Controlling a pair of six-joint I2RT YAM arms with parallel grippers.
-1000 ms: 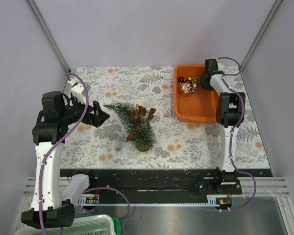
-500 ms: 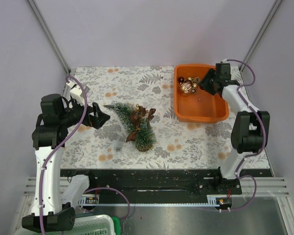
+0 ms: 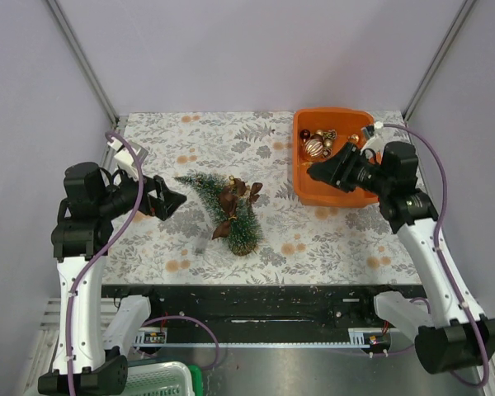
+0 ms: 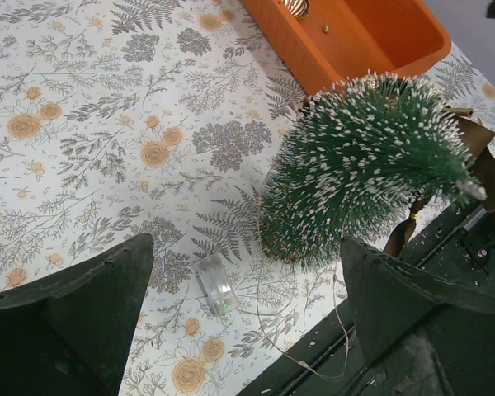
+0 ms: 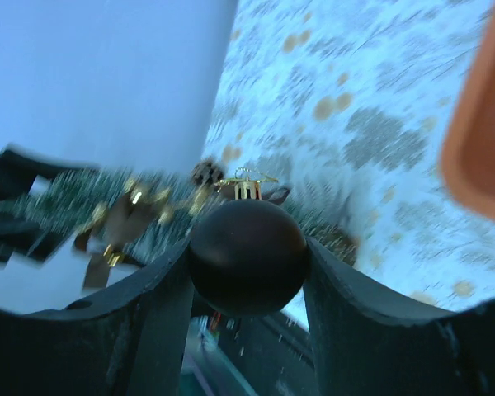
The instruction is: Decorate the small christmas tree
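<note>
While your right end effector (image 3: 318, 172) grips a dark bauble (image 5: 247, 256), left end effector (image 3: 172, 200) released, near the small christmas tree (image 3: 227, 210)

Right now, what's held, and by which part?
The right gripper pinches a dark ball ornament by its round sides; the left gripper is open, empty.

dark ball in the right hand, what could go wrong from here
The dark ball is pinched by its smooth round sides in the right hand, so it could slip out on the way. The small christmas tree stands upright, and the open left hand beside its tip holds nothing, so pushing the ball in could shove it.
</note>
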